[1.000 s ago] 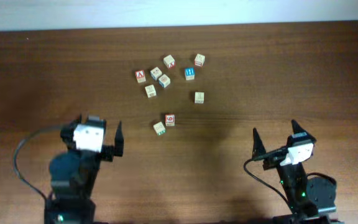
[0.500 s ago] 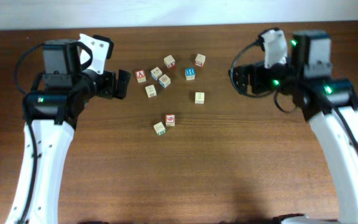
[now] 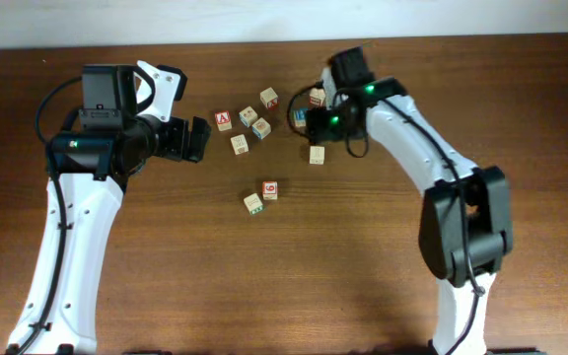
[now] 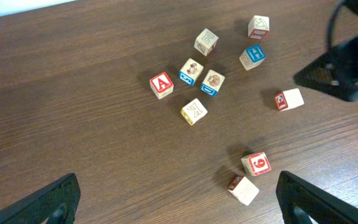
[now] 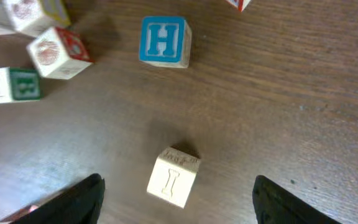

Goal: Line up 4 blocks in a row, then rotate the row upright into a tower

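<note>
Brown wood-grain desk, ten small letter cubes scattered loosely between its middle and its far edge. Noted: the left pincer is spread wide with nothing between the jaws, held above the desk on the left side of the scatter, clear of every cube. Noted: the right pincer is over the right part of the scatter, jaws apart and gripping nothing, fingers still well above the plain pale block without touching it (an engraved "I" shows on its top face). The blue "H" block sits flat, letter face up, just beyond the pale one toward the far edge and apart from it; in the overhead view the right arm partly covers it. The red "6" block lies nearest the desk's middle, numeral face up, well apart from both pincers. The green-marked block is just beside it on the near-left side; cannot tell whether their corners touch. Others: the red "A" cube at the left end of the far group, the pale cube with a red-marked top near the far edge on the right, and four more between these, faces too small to read.
</note>
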Controlling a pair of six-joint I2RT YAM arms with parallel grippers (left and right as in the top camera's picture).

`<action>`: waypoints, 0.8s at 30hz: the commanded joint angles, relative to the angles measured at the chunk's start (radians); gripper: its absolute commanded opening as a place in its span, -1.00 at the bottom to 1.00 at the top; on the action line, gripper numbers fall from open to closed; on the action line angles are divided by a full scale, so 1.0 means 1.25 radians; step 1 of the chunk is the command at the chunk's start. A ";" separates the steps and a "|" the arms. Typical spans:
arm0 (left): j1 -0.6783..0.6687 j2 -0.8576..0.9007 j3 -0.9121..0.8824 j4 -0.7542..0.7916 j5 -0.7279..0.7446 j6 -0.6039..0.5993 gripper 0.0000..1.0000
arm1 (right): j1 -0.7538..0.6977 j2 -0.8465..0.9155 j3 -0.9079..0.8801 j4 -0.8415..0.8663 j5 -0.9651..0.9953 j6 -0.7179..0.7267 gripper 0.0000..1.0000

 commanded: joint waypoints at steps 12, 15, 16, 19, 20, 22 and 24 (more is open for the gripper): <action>0.001 0.004 0.014 -0.001 0.001 -0.004 0.98 | 0.067 0.107 0.011 -0.011 0.135 0.212 0.04; 0.001 0.004 0.014 -0.001 0.001 -0.004 0.98 | 0.067 0.107 0.011 -0.049 0.136 0.240 -0.21; 0.001 0.004 0.014 -0.001 0.001 -0.004 0.98 | 0.067 0.107 0.011 -0.048 0.136 0.240 -0.31; 0.001 0.004 0.014 -0.001 0.001 -0.004 0.98 | 0.066 0.098 0.016 -0.065 0.120 0.236 -0.38; 0.001 0.004 0.014 -0.001 0.001 -0.004 0.98 | 0.063 0.087 0.027 -0.077 0.117 0.229 -0.38; 0.001 0.004 0.014 -0.001 0.001 -0.004 0.98 | 0.056 0.049 0.063 -0.132 0.116 0.221 -0.40; 0.001 0.004 0.014 -0.001 0.001 -0.004 0.98 | 0.056 -0.006 0.080 -0.211 0.099 0.200 -0.41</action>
